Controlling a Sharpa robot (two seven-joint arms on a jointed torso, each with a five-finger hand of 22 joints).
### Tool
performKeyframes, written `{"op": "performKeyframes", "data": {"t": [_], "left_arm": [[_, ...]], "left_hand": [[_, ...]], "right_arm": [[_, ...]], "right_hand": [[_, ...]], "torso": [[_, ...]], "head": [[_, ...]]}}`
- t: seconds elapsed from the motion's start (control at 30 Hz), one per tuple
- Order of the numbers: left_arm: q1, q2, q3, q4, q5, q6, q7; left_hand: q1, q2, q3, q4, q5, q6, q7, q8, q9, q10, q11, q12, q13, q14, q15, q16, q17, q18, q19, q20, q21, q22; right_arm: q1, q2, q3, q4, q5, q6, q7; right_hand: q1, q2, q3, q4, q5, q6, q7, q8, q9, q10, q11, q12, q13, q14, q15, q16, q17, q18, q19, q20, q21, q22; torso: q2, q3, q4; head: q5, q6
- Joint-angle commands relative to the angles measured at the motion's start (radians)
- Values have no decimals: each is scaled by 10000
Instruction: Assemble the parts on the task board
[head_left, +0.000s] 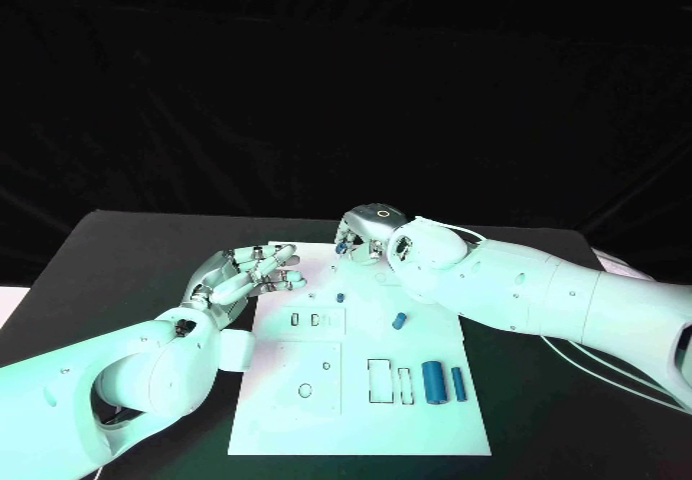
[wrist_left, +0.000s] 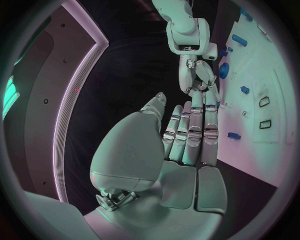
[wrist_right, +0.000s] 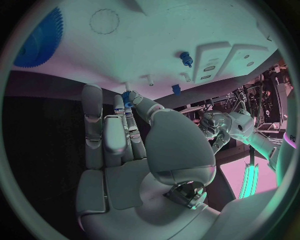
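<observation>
The white task board (head_left: 289, 420) lies flat in the middle of the black table (head_left: 130, 250). The right robot hand (head_left: 364, 232) is positioned over the far edge of the board and pinches a small blue part (head_left: 340, 244) between its thumb and fingertips; the right wrist view shows this part (wrist_right: 127, 98) at the fingertips, close to the board surface. The left robot hand (head_left: 248, 272) is at the left edge of the board with its fingers extended and slightly apart, holding nothing. On the board, a small blue peg (head_left: 340, 297) stands near the centre, a short blue piece (head_left: 400, 321) lies just to its right, and two blue cylinders (head_left: 434, 383) lie side by side near the right edge. A blue gear (wrist_right: 39, 41) rests on the board.
</observation>
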Motion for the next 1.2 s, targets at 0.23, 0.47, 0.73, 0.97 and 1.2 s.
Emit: {"op": "performKeyframes", "data": {"t": [0.23,0.47,0.73,0.97,1.2], "left_arm": [[12,32,9,28,-71,224,44],[14,29,9,36,-71,226,39],[19,22,9,40,-71,231,29],[23,15,9,41,-72,237,13],[24,2,9,33,-72,231,12]], "left_hand": [[33,-2,-3,-57,-31,-3,25,-63,-8,-43,39,-58,-11,-25,52,-53,14,95,41,24,-54,-14],[33,-2,-3,-57,-31,-3,25,-63,-8,-43,39,-58,-11,-25,52,-53,14,95,41,24,-54,-14],[33,-2,-3,-57,-31,-3,25,-63,-8,-43,39,-58,-11,-25,52,-53,14,95,41,24,-54,-14],[35,-1,-1,-65,-30,-2,25,-64,-7,-43,39,-59,-11,-29,53,-58,19,95,40,25,-59,-17],[36,-1,1,-70,-30,-1,26,-64,-7,-43,40,-61,-10,-32,53,-62,22,95,40,25,-63,-19]], "right_arm": [[-28,180,2,-188,-67,420,-103],[-34,270,1,-340,-108,661,-175],[-36,308,-1,-417,-169,666,-360],[-52,214,-2,-283,-209,454,-369],[-86,80,-2,-65,-210,130,-264]], "right_hand": [[-32,-98,110,134,34,91,-76,26,261,-77,51,-60,-17,416,-14,87,35,-1,-84,42,71,5],[-59,-141,113,174,27,64,-63,5,263,-116,66,-63,-17,423,3,146,97,4,-119,53,82,1],[-129,-419,116,312,66,-354,143,-167,185,-649,252,-82,-34,383,184,135,9,39,-377,127,-2,-193],[13,-365,227,338,135,-202,77,-59,229,-518,207,11,8,394,160,233,94,39,-383,162,131,-50],[28,-369,240,365,140,-131,50,-32,251,-436,181,29,14,394,138,253,101,34,-361,160,206,28]], "torso": [[20,-9,20],[27,-16,27],[42,-23,22],[53,-16,37],[61,-19,32]], "head": [[-18,-23],[-26,-42],[-39,-43],[-48,-53],[-40,-52]]}}
